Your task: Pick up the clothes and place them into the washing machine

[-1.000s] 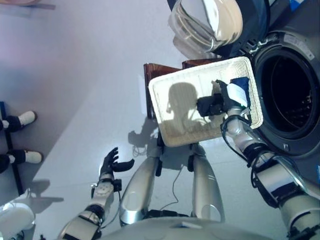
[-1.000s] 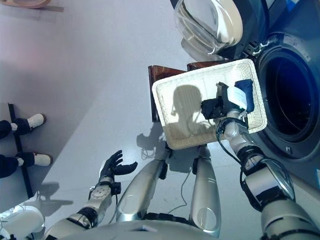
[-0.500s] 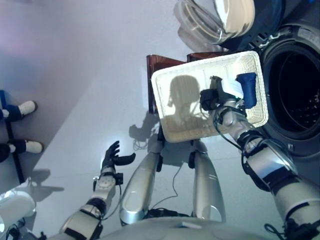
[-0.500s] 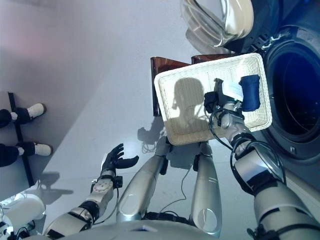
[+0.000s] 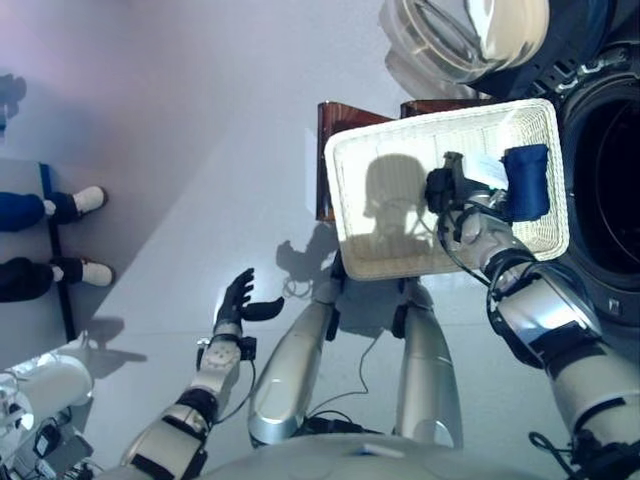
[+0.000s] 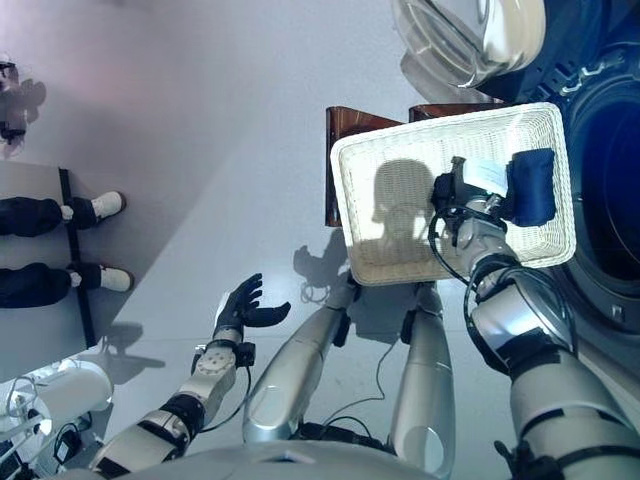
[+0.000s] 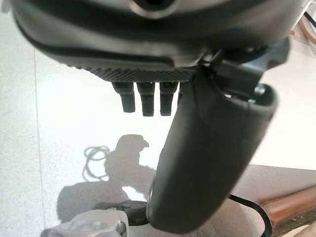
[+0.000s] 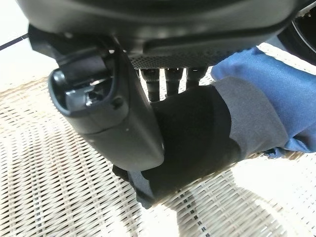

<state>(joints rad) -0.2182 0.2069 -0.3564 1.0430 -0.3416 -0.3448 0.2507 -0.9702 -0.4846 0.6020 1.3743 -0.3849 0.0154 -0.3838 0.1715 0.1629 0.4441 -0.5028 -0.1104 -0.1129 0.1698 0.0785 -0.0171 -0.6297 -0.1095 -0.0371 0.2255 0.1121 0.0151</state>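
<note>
Right hand (image 5: 452, 192) over white woven basket (image 5: 380, 215), fingers and thumb spread open at dark blue garment (image 5: 527, 183). Garment at 3 o'clock of hand, in basket's right end, just beside washing machine drum opening (image 5: 610, 170) at 3 o'clock. Long axis roughly 12-to-6, bundle lying in basket past fingers; wrist view: dark band under thumb, blue fold beyond. Left hand (image 5: 238, 297) at 7 o'clock, well apart, fingers spread and relaxed, grasping nothing. Person's shoes (image 5: 90, 200) at 9 o'clock.
</note>
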